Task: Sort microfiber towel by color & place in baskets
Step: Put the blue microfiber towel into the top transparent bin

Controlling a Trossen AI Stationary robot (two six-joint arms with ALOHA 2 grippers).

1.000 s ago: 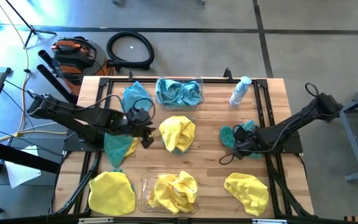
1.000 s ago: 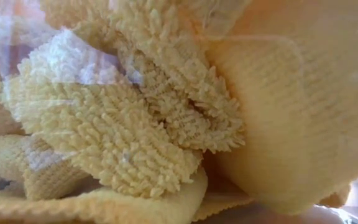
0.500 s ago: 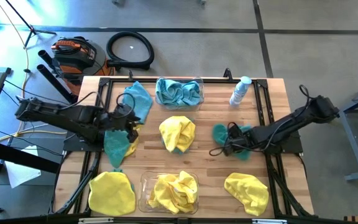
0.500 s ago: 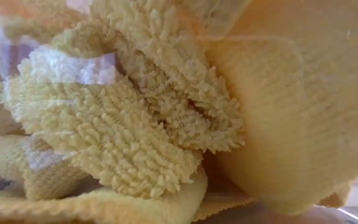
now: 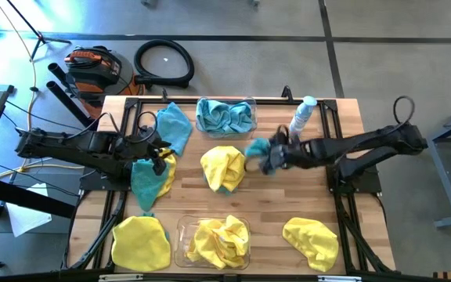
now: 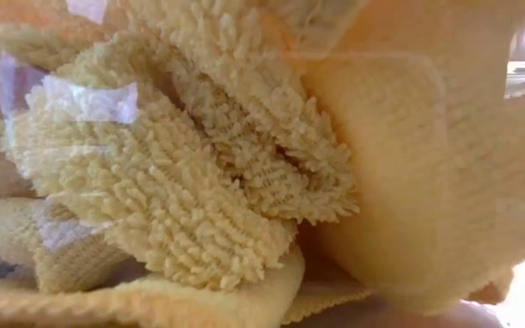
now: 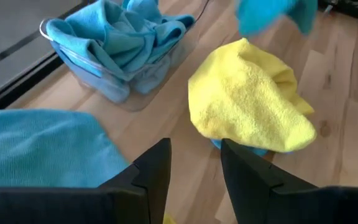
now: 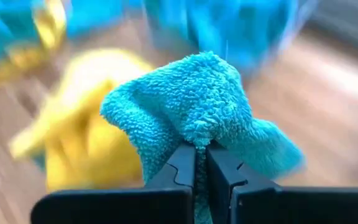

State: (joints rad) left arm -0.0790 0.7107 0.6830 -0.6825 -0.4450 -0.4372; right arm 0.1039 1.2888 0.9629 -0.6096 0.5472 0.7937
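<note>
Your high camera looks straight down on the whole counter, far enough off to take in both arms and the floor around it. Your low camera sits at counter height, pressed so near a yellow towel that it shows little else; this is probably the pile in the near tub. Your left wrist camera faces across the boards toward the far tub and the middle yellow towel, both shared with the high view. Your right wrist camera looks past its claw, very close on a teal towel.
</note>
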